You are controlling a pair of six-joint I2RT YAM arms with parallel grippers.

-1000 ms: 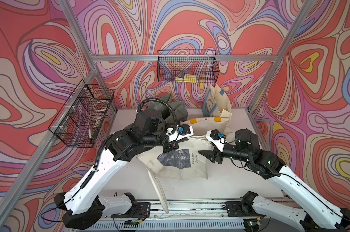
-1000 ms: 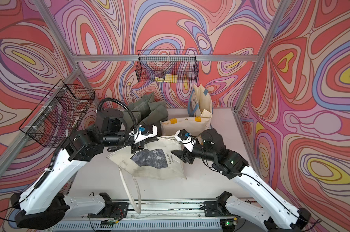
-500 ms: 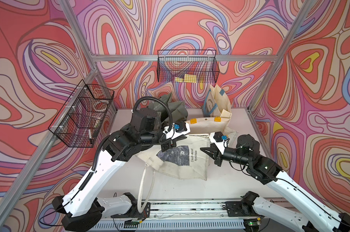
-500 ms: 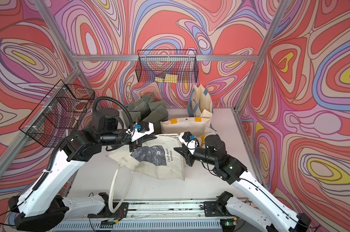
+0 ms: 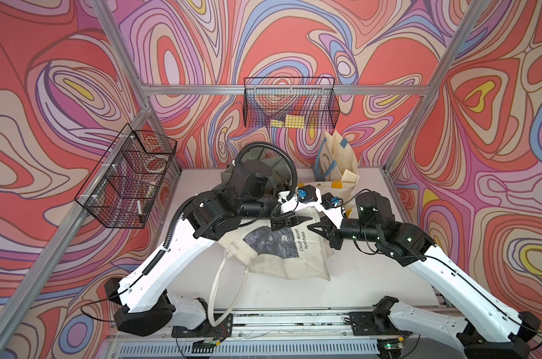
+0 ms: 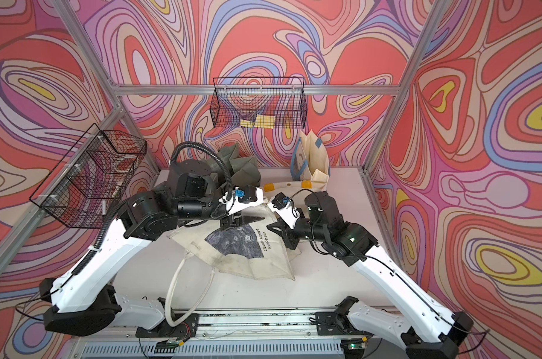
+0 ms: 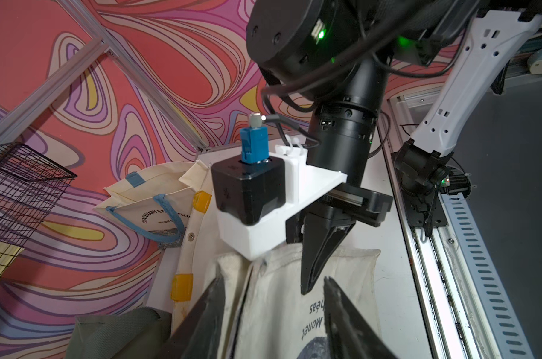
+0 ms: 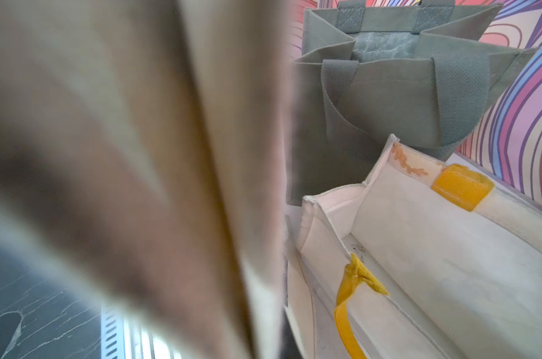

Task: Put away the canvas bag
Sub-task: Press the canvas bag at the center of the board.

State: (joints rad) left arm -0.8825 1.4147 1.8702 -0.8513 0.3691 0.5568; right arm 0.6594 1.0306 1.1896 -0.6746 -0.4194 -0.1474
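Above the white tabletop [image 5: 372,279], the canvas bag [image 5: 282,258] hangs from the right gripper, its long axis running from the handles [image 5: 226,295] near the front rail [image 5: 294,320] to the far edge under both arms. The right gripper [image 7: 308,279] has its jaws pressed together, apparently pinching that raised far edge. The left gripper [image 7: 273,281], jaws spread, straddles the same edge just beside it, holding nothing.

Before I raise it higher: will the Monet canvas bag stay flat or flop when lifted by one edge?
Likely floppy: the Monet canvas bag drapes in folds from the right gripper. Its handles trail to the front rail, so may snag.
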